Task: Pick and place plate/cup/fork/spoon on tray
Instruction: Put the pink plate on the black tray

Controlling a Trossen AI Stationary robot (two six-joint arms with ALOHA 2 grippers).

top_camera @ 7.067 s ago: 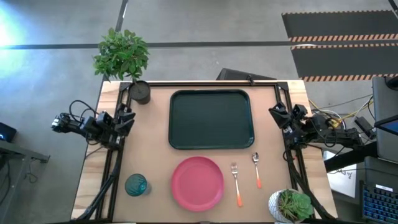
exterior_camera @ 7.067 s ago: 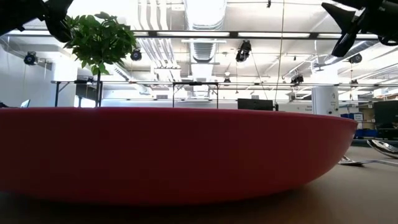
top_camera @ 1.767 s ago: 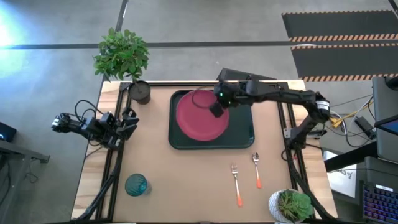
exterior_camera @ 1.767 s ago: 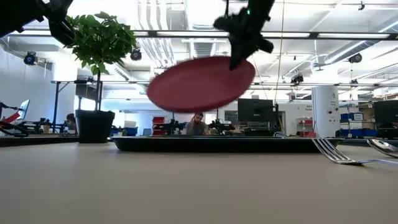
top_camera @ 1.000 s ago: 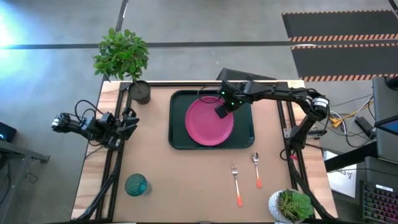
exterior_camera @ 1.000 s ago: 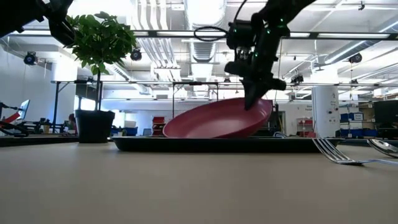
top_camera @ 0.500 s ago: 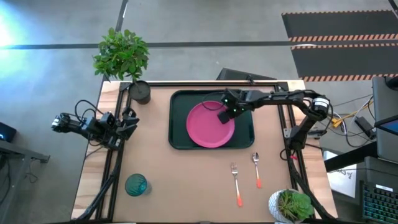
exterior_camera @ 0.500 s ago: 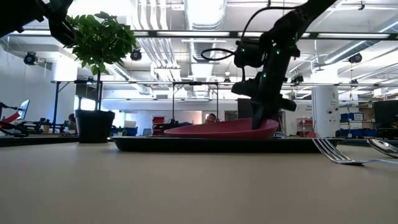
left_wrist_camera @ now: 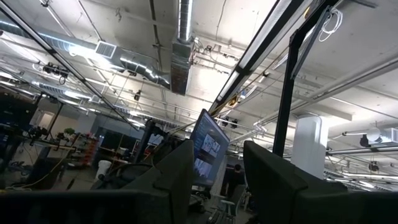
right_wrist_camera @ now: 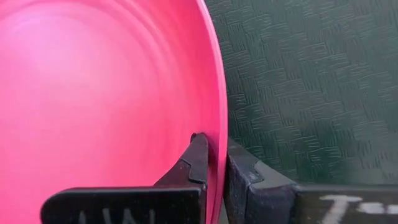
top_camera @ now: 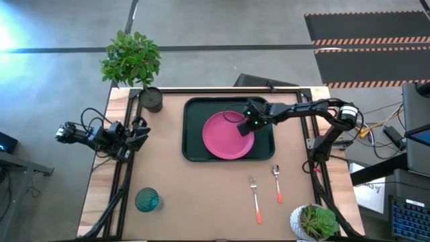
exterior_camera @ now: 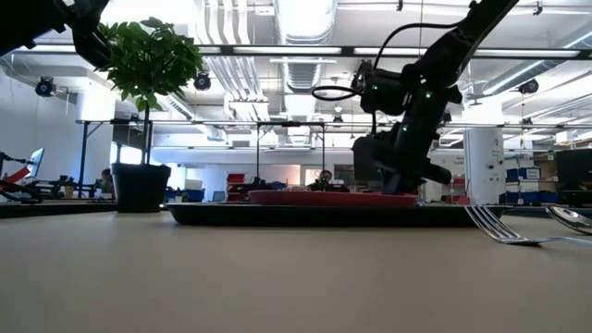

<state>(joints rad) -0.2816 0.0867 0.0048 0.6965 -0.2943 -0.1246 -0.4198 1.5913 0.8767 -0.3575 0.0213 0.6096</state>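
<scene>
The pink plate [top_camera: 226,135] lies flat inside the dark green tray [top_camera: 193,148], about centred from left to right. The right tool [top_camera: 249,124] pinches the plate's right rim between its fingers [right_wrist_camera: 198,163]. To finish this step cleanly, spread the fingers fully, then lift straight up so the rim is not dragged. The left tool [top_camera: 136,130] waits at the worktop's [top_camera: 168,181] left edge, fingers spread.
</scene>
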